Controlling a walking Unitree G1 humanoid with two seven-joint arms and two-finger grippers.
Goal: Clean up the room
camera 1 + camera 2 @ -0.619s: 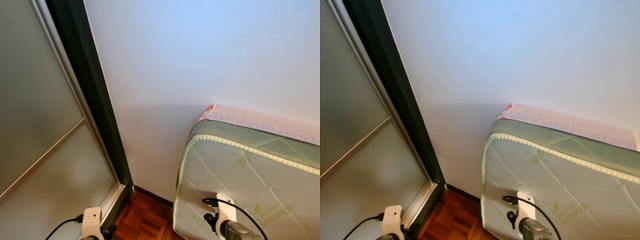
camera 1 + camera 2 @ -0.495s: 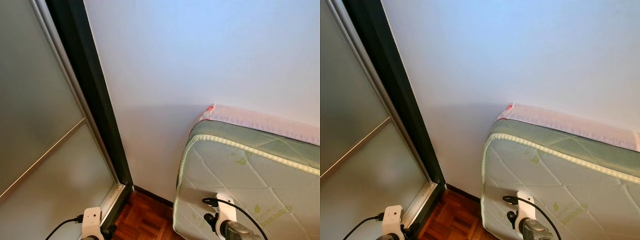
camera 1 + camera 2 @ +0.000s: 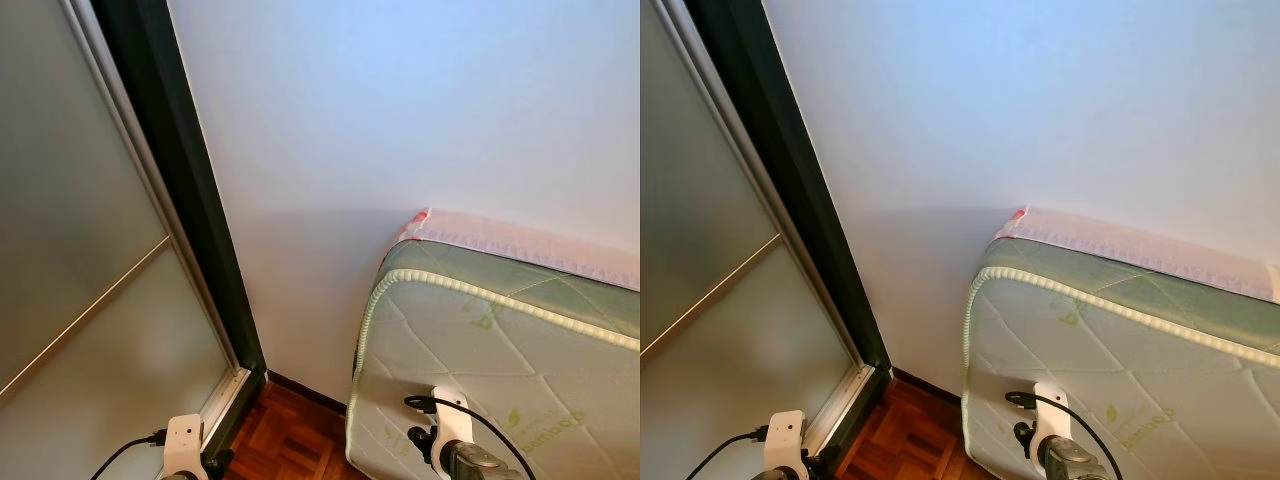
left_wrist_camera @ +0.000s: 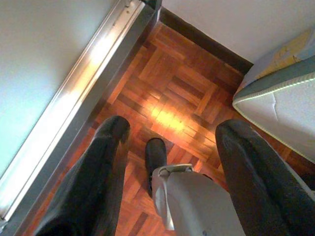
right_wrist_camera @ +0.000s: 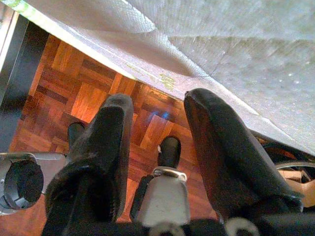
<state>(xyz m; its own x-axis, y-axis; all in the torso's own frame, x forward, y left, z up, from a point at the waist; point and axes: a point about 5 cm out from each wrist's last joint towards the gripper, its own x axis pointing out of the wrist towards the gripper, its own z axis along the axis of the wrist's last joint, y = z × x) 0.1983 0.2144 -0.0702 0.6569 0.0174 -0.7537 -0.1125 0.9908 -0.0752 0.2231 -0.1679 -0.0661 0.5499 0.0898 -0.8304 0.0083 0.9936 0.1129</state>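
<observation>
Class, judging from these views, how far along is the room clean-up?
Nothing looks done yet. Both arms hang idle: left end effector and right end effector are open and empty above the parquet floor. The head faces a wall and mattress; the tidying remains.

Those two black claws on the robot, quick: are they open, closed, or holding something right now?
Left gripper: jaws open, holding nothing, hanging over the parquet floor.
Right gripper: jaws open, holding nothing, hanging beside the mattress.
</observation>
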